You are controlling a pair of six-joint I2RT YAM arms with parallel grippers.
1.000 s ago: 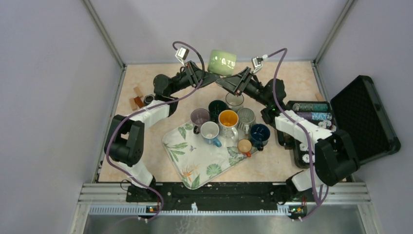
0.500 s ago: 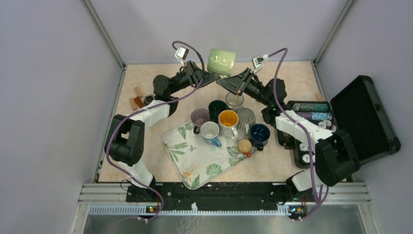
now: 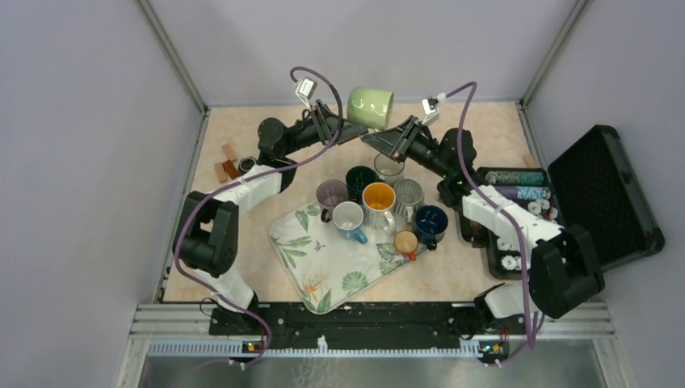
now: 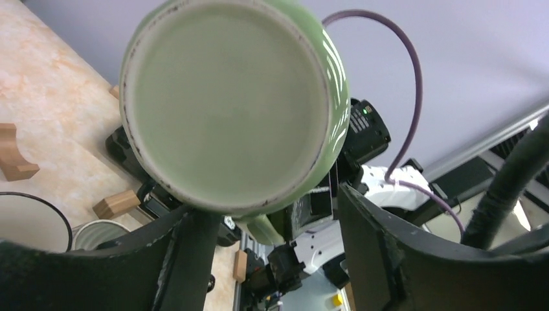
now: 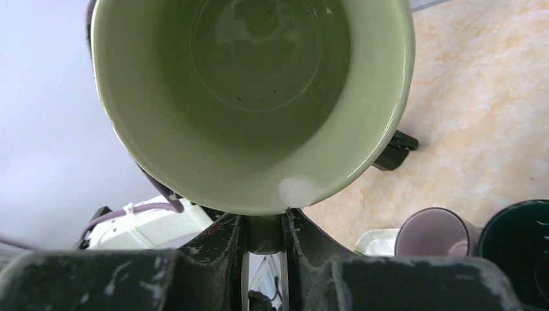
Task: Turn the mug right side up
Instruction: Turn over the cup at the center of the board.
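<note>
Pale green ceramic mug (image 3: pixel 371 107) is in the air at back centre of the peach marbled tabletop (image 3: pixel 493 121), between the two arms. It lies on its side, neither upside down nor upright: the base faces the left wrist camera (image 4: pixel 226 110) and the mouth faces the right wrist camera (image 5: pixel 252 97).

Right gripper (image 3: pixel 381 137) is pinched narrow on the mug handle; the green handle strip sits between its fingers (image 5: pixel 264 228). Left gripper (image 3: pixel 346 128) is wide, its fingers either side of the handle. I cannot tell if the lower finger is just touching the wall.

Risks, as judgement:
- The handle pinch looks like the only hold. The grip is thin and off-centre and the mug body hangs out to one side, so it could swivel about the handle or slide out if the wrist rotates fast.
- The left gripper is close around the handle. If it backs off at an angle, a finger could clip the wall and knock the mug loose.
- The drop zone is bad. The cluster of cups (image 3: pixel 379 198) on the floral-print tray (image 3: pixel 323 267) and a clear glass (image 3: pixel 388 166) sit just in front of the hold point. A fall or a low swing could topple or chip them.
- Setting down before the rotation is complete would land the mug on its rim edge, and it would roll.
- The free spot for setting down looks tight, with the arms and cups nearby.
</note>
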